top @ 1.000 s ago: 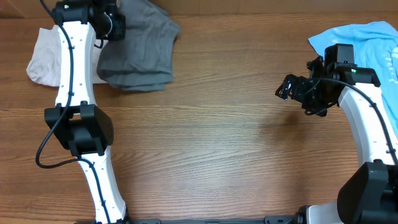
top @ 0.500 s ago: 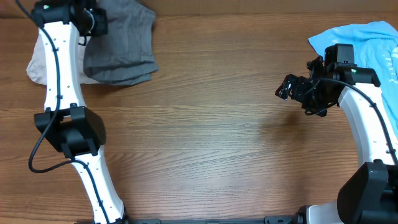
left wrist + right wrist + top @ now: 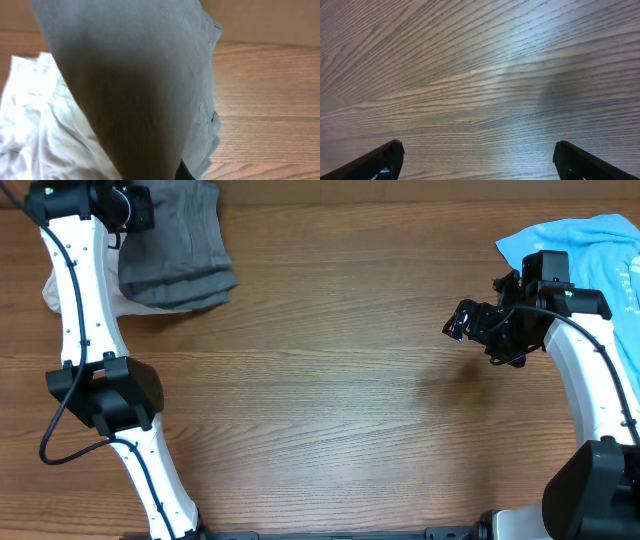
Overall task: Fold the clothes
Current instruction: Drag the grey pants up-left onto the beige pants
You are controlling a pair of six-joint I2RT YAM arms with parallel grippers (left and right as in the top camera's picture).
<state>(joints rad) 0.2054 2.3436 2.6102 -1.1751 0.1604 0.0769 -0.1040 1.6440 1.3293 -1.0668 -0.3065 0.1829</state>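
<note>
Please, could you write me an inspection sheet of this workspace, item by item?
Surface: wood-grain table, no stains seen.
Job's things: grey garment far left, bunched, partly over a pale garment; light-blue T-shirt far right.
Clutter: nothing seen.
Grippers: left gripper at the grey garment, apparently holding it, fingers hidden; right gripper open above bare wood.
Cables: black cable loops beside the left arm; another runs along the right arm.
Surroundings: plain tan backdrop beyond the table edge.
</note>
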